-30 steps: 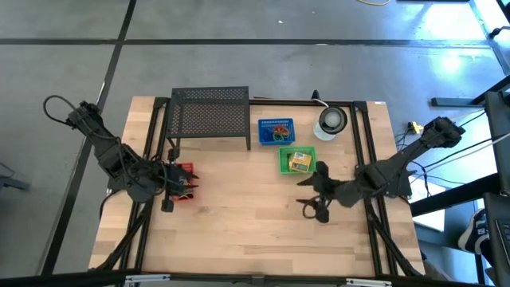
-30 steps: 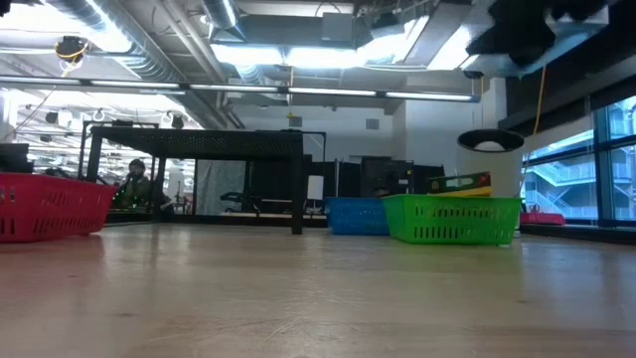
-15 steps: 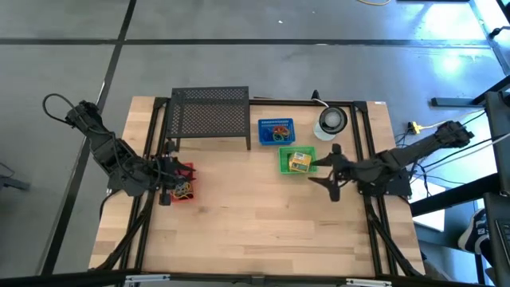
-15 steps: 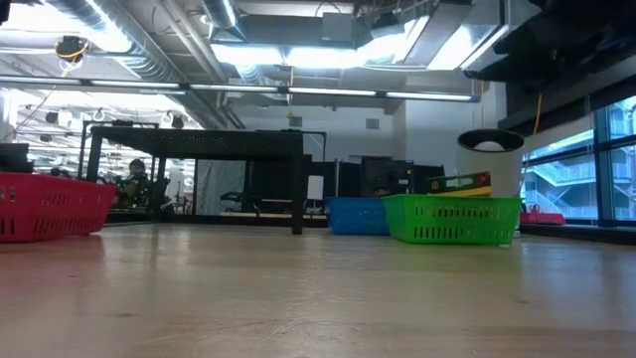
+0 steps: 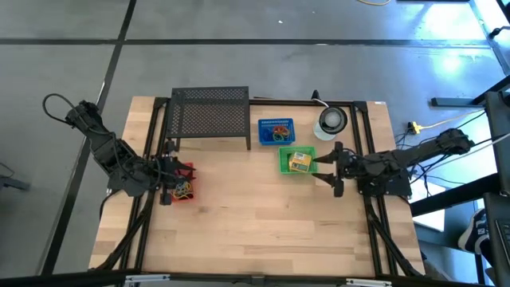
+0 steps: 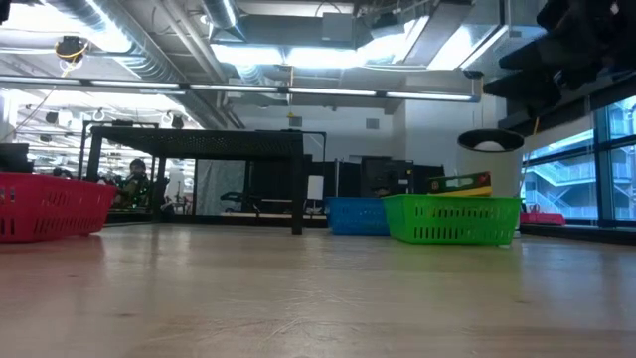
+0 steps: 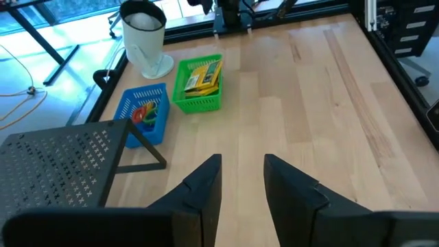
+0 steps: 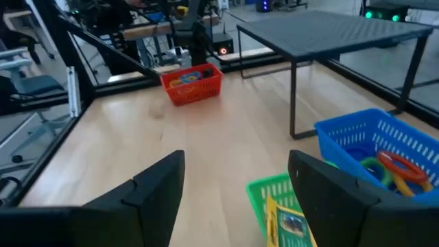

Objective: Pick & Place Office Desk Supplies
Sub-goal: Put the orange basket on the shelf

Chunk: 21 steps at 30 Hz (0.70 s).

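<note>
Right gripper (image 5: 335, 169) has moved up-frame beside the green basket (image 5: 284, 162), jaws spread, empty. Left gripper (image 5: 165, 173) over the red basket (image 5: 189, 171), jaws part-spread, evidently releasing supplies.

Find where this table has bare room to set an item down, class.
Free: the wooden table's whole near half, and the stretch between the red basket and green basket. Crowded: the far edge, with black mesh stand, blue basket and white cup.

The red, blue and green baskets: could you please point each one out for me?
red basket (image 8: 193, 86): right wrist view, front wall.
blue basket (image 7: 147, 112): left wrist view, near rim.
green basket (image 5: 285, 160): high view, left rim.
</note>
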### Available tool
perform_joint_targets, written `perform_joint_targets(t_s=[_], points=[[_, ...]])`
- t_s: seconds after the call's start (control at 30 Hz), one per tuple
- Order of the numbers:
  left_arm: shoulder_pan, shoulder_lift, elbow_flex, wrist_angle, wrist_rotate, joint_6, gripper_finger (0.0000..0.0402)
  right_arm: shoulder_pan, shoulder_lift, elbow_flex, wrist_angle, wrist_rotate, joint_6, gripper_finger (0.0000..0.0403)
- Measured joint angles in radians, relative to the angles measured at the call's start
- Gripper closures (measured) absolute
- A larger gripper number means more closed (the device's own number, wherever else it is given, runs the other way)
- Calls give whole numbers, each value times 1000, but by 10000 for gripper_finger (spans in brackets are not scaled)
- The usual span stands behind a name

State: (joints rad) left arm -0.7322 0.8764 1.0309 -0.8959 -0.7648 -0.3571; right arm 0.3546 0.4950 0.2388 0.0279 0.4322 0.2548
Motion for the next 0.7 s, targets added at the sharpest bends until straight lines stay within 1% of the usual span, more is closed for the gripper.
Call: perform_joint_targets(t_s=[0.17,0.3,0.43,0.7], points=[[1,0,0,0,-2,0,299,-22,0,-42,51,-7,48,143],[1,0,0,0,-2,0,296,-35,0,-76,122,-41,22,143],[1,0,0,0,-2,-4,295,-49,0,-82,130,-59,19,143],[1,0,0,0,-3,-26,298,-52,4,-87,132,-60,40,143]])
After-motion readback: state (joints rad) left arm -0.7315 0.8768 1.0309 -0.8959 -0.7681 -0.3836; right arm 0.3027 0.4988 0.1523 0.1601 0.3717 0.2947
